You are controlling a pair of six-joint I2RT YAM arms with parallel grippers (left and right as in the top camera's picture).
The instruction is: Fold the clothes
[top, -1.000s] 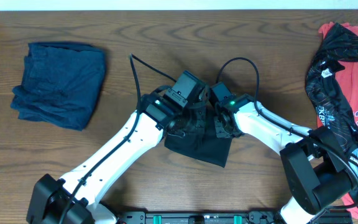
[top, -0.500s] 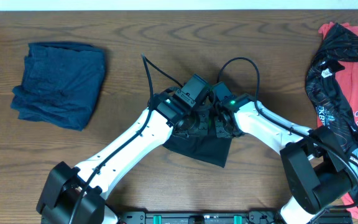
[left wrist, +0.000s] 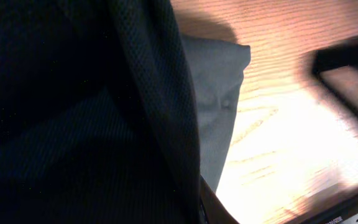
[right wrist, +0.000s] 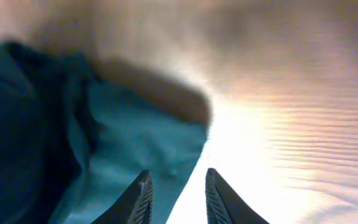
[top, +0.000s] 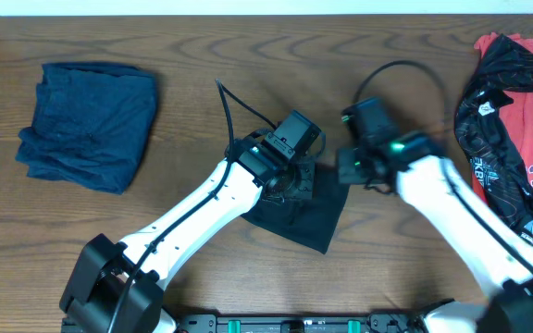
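Right gripper (right wrist: 178, 198) lets go: jaws slightly apart, empty, swinging off toward the right. Left gripper (top: 292, 181) stays buried in the black T-shirt (top: 311, 220) at frame centre; whether its jaws grip, I cannot tell. This fold does not look laid down yet.

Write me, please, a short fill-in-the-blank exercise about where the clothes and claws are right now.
The dark blue garment lies on the ____ side of the table. The left claw sits over the ____ T-shirt. The right claw is ____, with nothing between its fingers. The red and black-patterned tops lie at the table's ____ edge.
Missing words: left; black; open; right.
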